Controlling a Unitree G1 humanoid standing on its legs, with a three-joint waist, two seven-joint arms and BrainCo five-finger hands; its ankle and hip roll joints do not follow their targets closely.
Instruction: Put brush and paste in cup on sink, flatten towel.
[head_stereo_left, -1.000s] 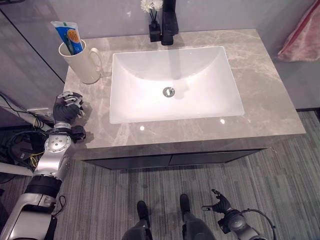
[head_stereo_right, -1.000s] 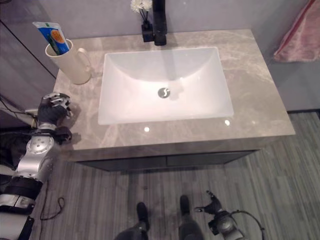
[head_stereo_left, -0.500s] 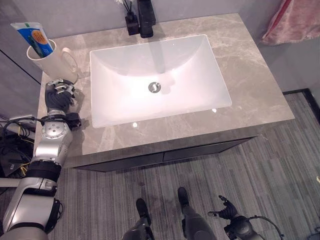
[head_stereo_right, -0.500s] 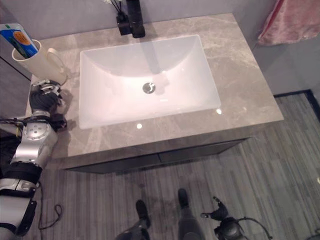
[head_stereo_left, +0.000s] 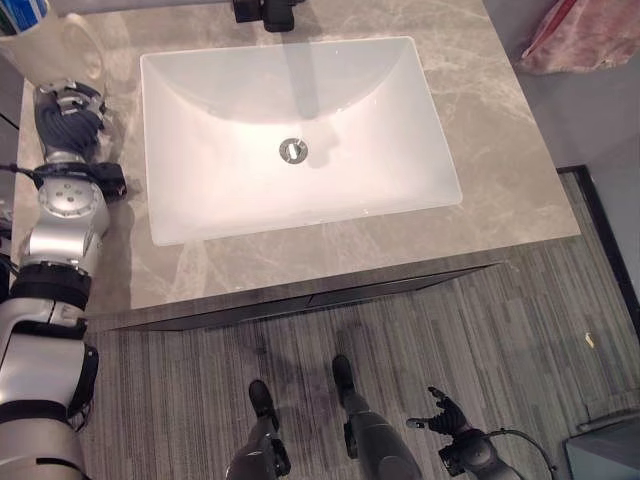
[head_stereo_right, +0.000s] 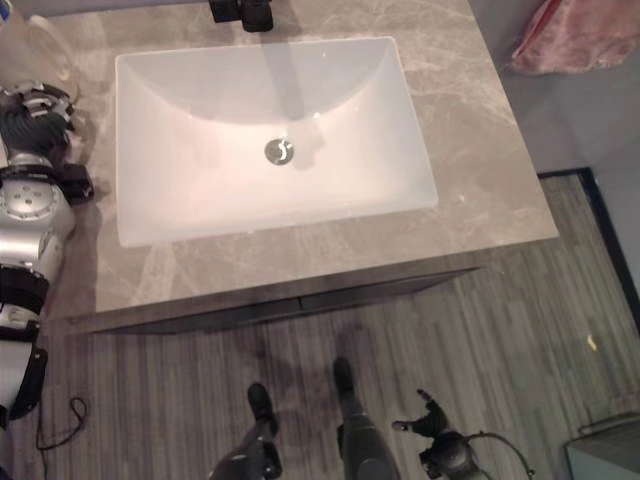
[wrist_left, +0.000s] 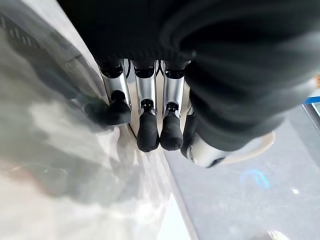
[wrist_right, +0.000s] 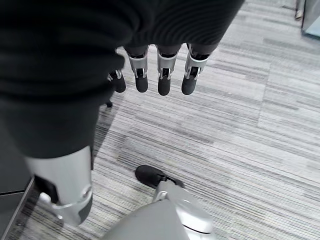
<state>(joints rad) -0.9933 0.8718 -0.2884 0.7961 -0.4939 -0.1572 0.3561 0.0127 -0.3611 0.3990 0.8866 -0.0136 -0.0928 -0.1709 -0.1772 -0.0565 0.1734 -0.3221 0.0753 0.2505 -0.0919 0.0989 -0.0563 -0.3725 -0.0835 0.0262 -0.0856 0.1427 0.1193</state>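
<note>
The cream-coloured ceramic cup (head_stereo_left: 62, 52) with a loop handle is standing at the far left corner of the grey marbled stone tabletop (head_stereo_left: 500, 170), cut off by the edge of the head views, with a sliver of the blue and white paste tube (head_stereo_left: 20, 12) poking out of it. The left hand (head_stereo_left: 68, 118) is resting over the tabletop just in front of the cup, to the left of the white rectangular basin (head_stereo_left: 290, 130). In the left wrist view its fingers (wrist_left: 148, 131) are curled in and close together, holding nothing, with the pale curve of the cup's handle just past them; whether they touch it cannot be told.

There is one cup, one tube, one basin with a round metal drain (head_stereo_left: 292, 151), and one black tap (head_stereo_left: 265, 12) at the back. One pink towel (head_stereo_left: 585, 35) is hanging bunched beyond the tabletop's right end, well apart from both hands.

The right hand (head_stereo_left: 445, 415) is hanging low over the grey striped floor (wrist_right: 250, 150); its own wrist view is showing the fingers straight and loosely spread, empty.
</note>
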